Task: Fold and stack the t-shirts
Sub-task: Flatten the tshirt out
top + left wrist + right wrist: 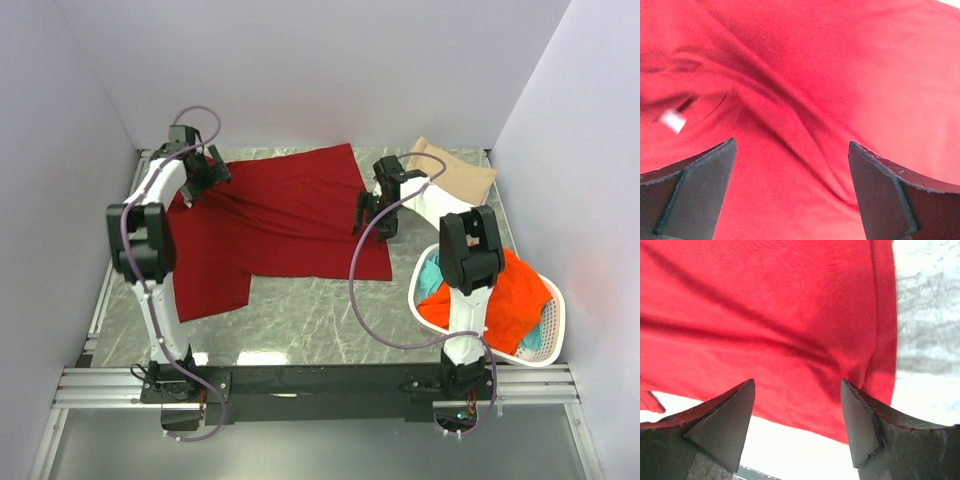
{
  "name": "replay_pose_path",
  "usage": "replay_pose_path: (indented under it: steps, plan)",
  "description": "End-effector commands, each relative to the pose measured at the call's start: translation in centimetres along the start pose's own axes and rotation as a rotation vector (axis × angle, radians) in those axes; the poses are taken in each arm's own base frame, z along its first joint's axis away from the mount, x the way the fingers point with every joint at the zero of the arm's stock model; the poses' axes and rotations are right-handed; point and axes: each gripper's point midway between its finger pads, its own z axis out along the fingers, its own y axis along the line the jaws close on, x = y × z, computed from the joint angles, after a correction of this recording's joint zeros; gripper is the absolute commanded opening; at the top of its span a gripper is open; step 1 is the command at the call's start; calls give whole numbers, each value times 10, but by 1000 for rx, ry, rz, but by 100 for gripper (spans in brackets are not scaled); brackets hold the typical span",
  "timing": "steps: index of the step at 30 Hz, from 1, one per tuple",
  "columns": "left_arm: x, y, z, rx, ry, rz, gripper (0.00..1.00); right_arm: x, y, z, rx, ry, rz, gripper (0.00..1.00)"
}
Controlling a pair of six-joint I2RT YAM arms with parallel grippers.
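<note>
A dark red t-shirt [280, 215] lies spread and wrinkled on the marble table [320, 310]. My left gripper [197, 188] hovers open over its far left part; in the left wrist view the left gripper [792, 145] has only red cloth [840, 75] under it, and a small white neck label [672, 121] shows to the left. My right gripper [374, 226] stands open at the shirt's right edge; in the right wrist view the right gripper [797, 382] straddles the hem of the red cloth [765, 305]. A tan t-shirt [462, 175] lies at the back right.
A white oval laundry basket [556, 322] stands at the right beside the right arm's base, holding an orange-red t-shirt [512, 295] and a teal one [431, 281]. White walls close in the table at the back and on both sides.
</note>
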Motion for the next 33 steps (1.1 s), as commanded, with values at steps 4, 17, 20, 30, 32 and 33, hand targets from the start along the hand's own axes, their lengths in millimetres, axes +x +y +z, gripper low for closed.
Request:
replay_pose_path:
  steps: [4, 17, 20, 30, 32, 33]
  plan:
    - [-8, 5, -87, 0, -111, -66, 100, -2, 47, -48, -73, -109, -109, 76]
    - [42, 84, -42, 36, 30, -257, 100, 13, 77, -7, -151, -60, -121, 76]
    - [42, 90, -31, 35, 32, -266, 100, 16, 77, 0, -155, -48, -118, 75]
    - [34, 108, 2, -34, 55, -233, 99, 12, 72, 20, -123, -10, -102, 75]
    - [38, 114, 10, -61, 78, -229, 99, 10, 74, 21, -132, -4, -92, 75]
    - [31, 113, 11, -61, 67, -224, 100, 10, 75, 24, -133, 2, -86, 75]
